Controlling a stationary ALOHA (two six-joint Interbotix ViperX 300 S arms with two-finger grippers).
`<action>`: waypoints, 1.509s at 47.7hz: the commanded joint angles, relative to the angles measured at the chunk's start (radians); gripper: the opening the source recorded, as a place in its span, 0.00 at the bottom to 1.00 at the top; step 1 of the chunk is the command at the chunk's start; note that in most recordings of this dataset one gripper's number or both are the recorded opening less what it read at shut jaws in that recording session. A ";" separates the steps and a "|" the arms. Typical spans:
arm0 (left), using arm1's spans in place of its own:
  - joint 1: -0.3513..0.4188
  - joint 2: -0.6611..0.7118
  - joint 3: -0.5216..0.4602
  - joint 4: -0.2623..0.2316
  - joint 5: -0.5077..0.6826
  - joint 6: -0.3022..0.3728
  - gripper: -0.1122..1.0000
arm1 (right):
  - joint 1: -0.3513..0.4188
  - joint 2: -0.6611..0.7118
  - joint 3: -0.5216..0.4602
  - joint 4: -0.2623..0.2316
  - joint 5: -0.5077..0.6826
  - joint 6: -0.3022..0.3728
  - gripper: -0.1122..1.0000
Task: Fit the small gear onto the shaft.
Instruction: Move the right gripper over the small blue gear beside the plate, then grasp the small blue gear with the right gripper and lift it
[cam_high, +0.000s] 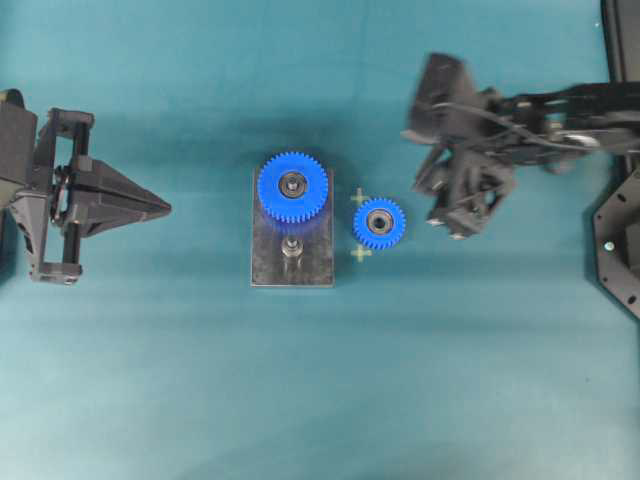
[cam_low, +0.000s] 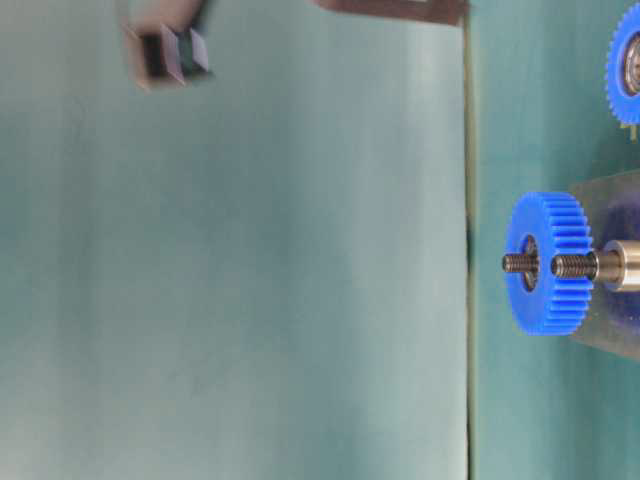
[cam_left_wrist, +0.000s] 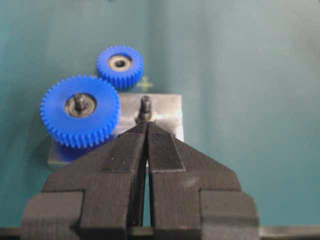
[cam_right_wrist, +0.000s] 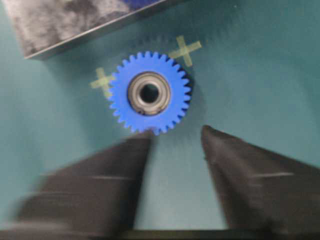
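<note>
Two tools: left tool pressed together, empty; right tool spread apart beside the small gear, holding nothing.

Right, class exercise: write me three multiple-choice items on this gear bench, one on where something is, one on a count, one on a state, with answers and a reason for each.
1. Where does the small gear lie?
A. on the shaft
B. flat on the teal mat, beside the grey plate
C. on top of the larger gear

2. How many blue gears are in the overhead view?
A. one
B. two
C. three

3. How does the left tool stand?
A. shut, holding nothing
B. wide open
C. shut on a gear

Answers:
1 B: the gear sits on the mat between two tape crosses, clear of the plate's edge, and the shaft is bare.
2 B: only the larger gear and the small one show.
3 A: the left wrist view shows its fingers pressed together with nothing between them.
</note>
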 joint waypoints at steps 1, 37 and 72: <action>-0.002 -0.003 -0.032 0.003 -0.005 -0.003 0.10 | -0.006 0.058 -0.052 -0.011 0.009 0.008 0.72; -0.006 0.000 -0.041 0.003 0.021 -0.008 0.10 | -0.002 0.301 -0.172 -0.012 0.081 0.005 0.88; -0.006 0.002 -0.040 0.003 0.023 -0.008 0.10 | 0.005 0.350 -0.204 -0.005 0.137 0.028 0.41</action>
